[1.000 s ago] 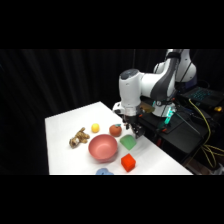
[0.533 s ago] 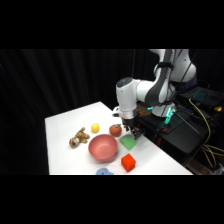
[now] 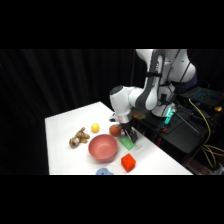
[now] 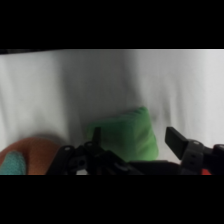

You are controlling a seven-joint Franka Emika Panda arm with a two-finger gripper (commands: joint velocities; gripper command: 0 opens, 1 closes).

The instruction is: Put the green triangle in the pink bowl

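Green triangle (image 3: 128, 143): small bright wedge, flat on table, just beside round pink bowl (image 3: 102, 148), upright.

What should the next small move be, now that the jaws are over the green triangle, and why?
Probably lower a little further, then close. In the wrist view the green triangle lies on the table between the open jaws of the gripper, not yet grasped. The side view shows the gripper low over it, with the pink bowl close beside it.
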